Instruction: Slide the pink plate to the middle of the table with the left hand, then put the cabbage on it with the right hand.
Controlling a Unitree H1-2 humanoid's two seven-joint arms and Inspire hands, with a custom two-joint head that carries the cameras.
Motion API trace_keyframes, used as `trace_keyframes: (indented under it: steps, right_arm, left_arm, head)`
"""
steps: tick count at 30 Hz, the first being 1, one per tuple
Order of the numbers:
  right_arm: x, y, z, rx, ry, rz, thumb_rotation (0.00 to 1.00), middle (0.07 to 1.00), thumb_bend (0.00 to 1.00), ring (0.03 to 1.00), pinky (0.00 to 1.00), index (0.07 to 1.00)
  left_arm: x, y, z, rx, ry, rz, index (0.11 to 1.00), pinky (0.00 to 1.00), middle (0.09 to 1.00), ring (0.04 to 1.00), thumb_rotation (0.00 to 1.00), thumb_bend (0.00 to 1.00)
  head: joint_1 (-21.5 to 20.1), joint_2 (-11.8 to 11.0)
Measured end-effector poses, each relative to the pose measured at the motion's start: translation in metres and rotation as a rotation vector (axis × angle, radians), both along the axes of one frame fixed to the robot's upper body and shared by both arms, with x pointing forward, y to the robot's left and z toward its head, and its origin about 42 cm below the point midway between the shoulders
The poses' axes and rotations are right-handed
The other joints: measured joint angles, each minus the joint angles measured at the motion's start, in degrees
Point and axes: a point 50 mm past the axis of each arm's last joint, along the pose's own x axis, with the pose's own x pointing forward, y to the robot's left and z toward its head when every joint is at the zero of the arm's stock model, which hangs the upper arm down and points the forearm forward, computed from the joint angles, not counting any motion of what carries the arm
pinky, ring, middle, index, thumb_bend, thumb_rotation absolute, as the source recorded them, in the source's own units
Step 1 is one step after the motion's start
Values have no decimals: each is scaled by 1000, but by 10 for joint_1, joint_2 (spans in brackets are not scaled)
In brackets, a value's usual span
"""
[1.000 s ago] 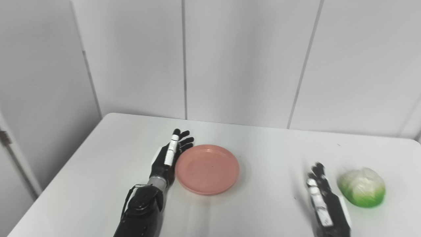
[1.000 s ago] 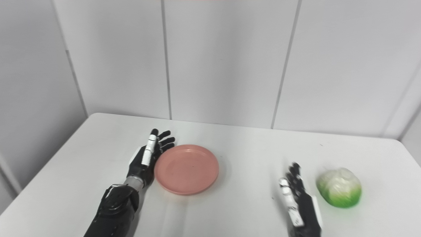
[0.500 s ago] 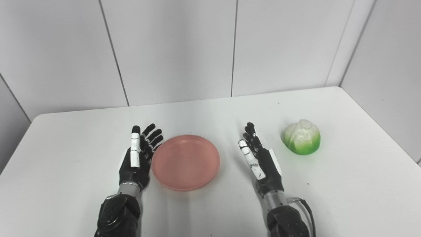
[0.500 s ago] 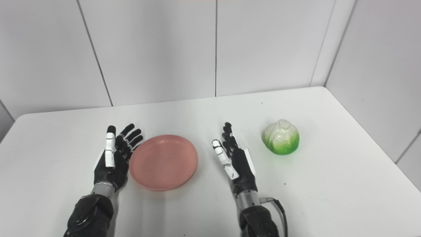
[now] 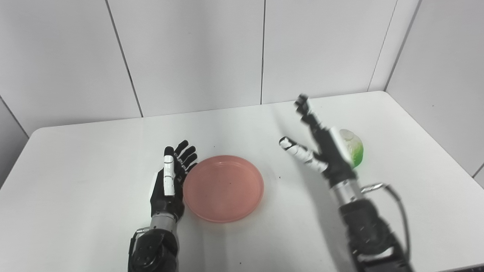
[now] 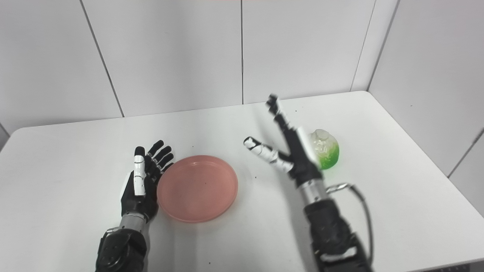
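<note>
Up comes the right hand (image 5: pixel 321 151) since half a second ago, off the table (image 5: pixel 75 158) and raised beside the cabbage (image 5: pixel 353 149), fingers splayed wide, thumb stuck out to the left, gripping nothing. It partly hides the cabbage, which sits on the table's right side, well apart from the plate. Left hand (image 5: pixel 168 185) has shifted too: edge-on against the left rim of the pink plate (image 5: pixel 223 187), fingers straight and spread, empty. Plate rests near the table's middle.
</note>
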Motion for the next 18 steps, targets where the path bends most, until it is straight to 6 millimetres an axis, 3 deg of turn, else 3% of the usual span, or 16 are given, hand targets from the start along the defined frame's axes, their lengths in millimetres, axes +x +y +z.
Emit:
trace_keyframes:
  steps: [4,8,11,18]
  right_arm:
    - [1,-20,28,-210,60,-8,624,926,780,900,833,953]
    - [14,-53,62,-476,124,-75,556,926,861,885,763,908]
    - [25,-72,83,-569,142,-145,511,927,889,900,727,888]
    - [46,-105,69,-694,359,-152,461,948,933,927,732,885]
  left_arm:
    - [-1,-10,-1,7,-18,15,830,867,847,874,995,695]
    - [0,-10,-5,5,-36,20,840,881,856,881,1000,679]
    - [3,-11,-4,3,-50,21,842,887,864,888,1000,674]
    - [6,-12,-3,-11,-85,28,850,885,866,885,994,674]
  head:
    - [-4,-4]
    - [-32,-17]
    - [-54,-24]
    - [-54,-25]
